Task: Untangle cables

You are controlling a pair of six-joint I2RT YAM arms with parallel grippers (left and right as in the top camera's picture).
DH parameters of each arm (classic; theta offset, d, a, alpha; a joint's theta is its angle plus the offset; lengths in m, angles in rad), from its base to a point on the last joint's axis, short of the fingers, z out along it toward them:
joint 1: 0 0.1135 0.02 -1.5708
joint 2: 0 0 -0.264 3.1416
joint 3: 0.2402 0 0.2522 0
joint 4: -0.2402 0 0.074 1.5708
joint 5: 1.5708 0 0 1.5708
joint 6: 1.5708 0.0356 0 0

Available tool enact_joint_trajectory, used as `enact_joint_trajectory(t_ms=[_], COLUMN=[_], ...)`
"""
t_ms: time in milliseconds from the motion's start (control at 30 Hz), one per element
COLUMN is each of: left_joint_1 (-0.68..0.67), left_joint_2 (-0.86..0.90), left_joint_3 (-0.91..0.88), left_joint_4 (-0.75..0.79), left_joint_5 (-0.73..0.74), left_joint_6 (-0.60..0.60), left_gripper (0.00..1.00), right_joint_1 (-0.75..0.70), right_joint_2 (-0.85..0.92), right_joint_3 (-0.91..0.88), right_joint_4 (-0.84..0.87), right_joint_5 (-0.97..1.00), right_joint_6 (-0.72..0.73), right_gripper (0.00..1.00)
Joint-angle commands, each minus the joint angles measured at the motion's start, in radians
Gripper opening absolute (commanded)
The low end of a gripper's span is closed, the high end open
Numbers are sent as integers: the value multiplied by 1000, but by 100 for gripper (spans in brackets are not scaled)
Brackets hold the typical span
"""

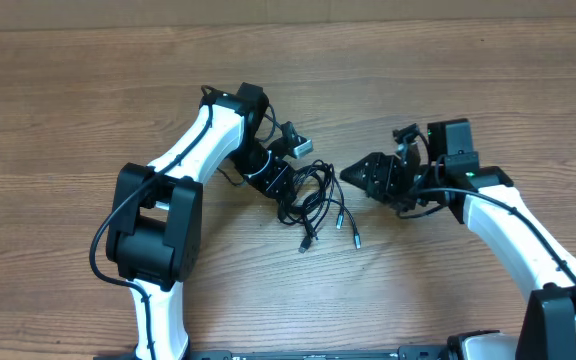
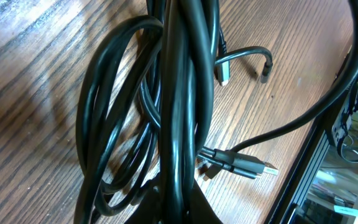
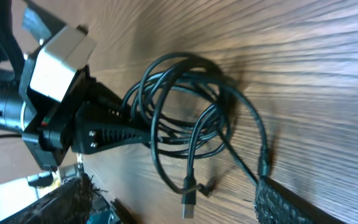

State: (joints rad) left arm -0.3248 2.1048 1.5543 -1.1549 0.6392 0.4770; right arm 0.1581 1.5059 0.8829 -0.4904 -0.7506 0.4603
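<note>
The cables [image 1: 311,196] hang as one tangled black bundle above the wooden table [image 1: 448,70], with loose plug ends [image 1: 306,243] trailing toward the front. My left gripper [image 1: 279,182] is shut on the bundle's left side. In the left wrist view the cables [image 2: 180,106] run up from between its jaws [image 2: 185,210], and a USB plug [image 2: 253,167] lies to the right. My right gripper [image 1: 349,175] stands open just right of the tangle, holding nothing. In its wrist view the cables [image 3: 191,115] loop ahead of its spread fingers [image 3: 284,202], with the left gripper [image 3: 101,134] clamping them.
The left arm [image 1: 203,140] reaches in from the front left and the right arm [image 1: 508,225] from the front right. A black rail [image 1: 318,353] runs along the table's front edge. Bare wood lies beyond the tangle.
</note>
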Motion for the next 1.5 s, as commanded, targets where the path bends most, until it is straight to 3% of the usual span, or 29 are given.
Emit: enact_joint_trajectory(t_ms=[0, 167, 533, 1033, 1367, 1467], left_joint_1=[10, 10, 10, 6, 1, 1], left_joint_2=[-4, -4, -4, -4, -4, -4], left_joint_3=[0, 0, 0, 0, 0, 0], left_joint_4=[4, 3, 4, 5, 5, 5], left_joint_5=[15, 15, 17, 114, 121, 121], left_joint_6=[-3, -3, -2, 24, 44, 48], left_gripper=[4, 4, 4, 4, 4, 4], right_joint_1=[38, 99, 198, 201, 208, 225], right_joint_2=[-23, -23, -23, -23, -23, -23], right_joint_3=[20, 20, -6, -142, -157, -157], right_joint_4=[3, 18, 110, 352, 400, 405], right_joint_5=[21, 44, 167, 166, 118, 124], right_joint_6=[-16, -16, 123, 198, 198, 198], right_gripper=[80, 71, 63, 63, 63, 59])
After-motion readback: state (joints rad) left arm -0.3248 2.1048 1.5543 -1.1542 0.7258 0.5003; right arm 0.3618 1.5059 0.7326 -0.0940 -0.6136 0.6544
